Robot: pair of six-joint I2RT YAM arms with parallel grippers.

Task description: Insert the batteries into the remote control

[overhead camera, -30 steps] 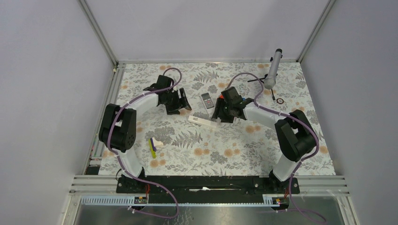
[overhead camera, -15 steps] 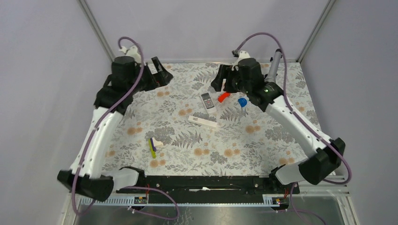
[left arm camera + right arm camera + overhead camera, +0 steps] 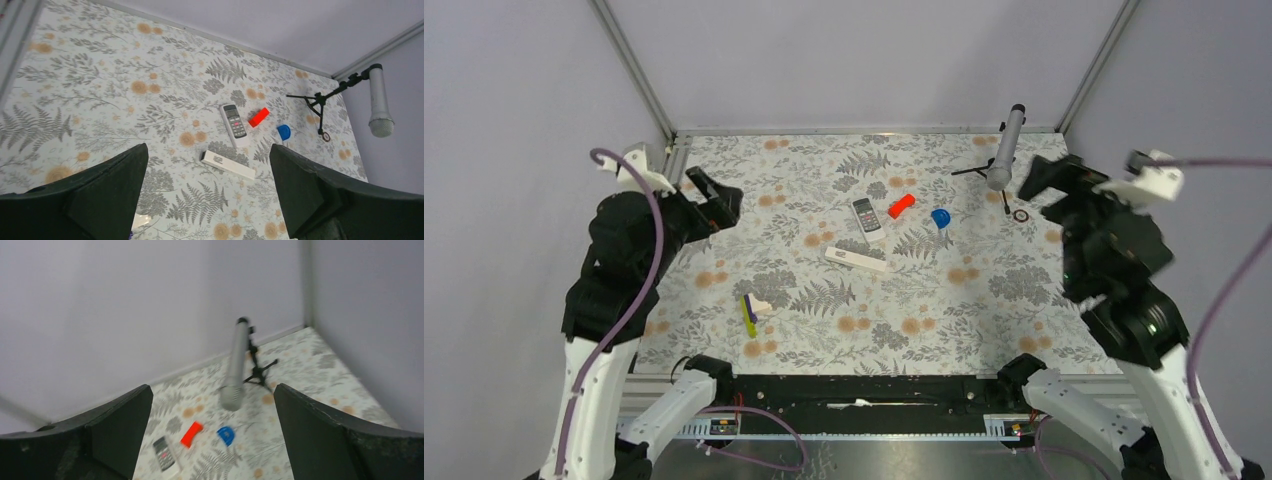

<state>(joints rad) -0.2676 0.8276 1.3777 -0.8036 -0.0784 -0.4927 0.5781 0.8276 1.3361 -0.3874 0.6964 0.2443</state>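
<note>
Remote control (image 3: 866,216) flat, left end effector (image 3: 209,150), right end effector (image 3: 213,388) agape

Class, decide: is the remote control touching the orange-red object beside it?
Apart. The left wrist view shows patterned table between the remote control and the orange-red object.

Small light-grey remote control (image 3: 865,215): crowded right, open left.
An orange-red block (image 3: 901,206) and round blue cap (image 3: 940,217) lie near its right, a slim white bar (image 3: 856,258) just on its near side, a grey tripod microphone (image 3: 1004,150) farther right; bare floral tabletop (image 3: 784,225) spreads left.
</note>
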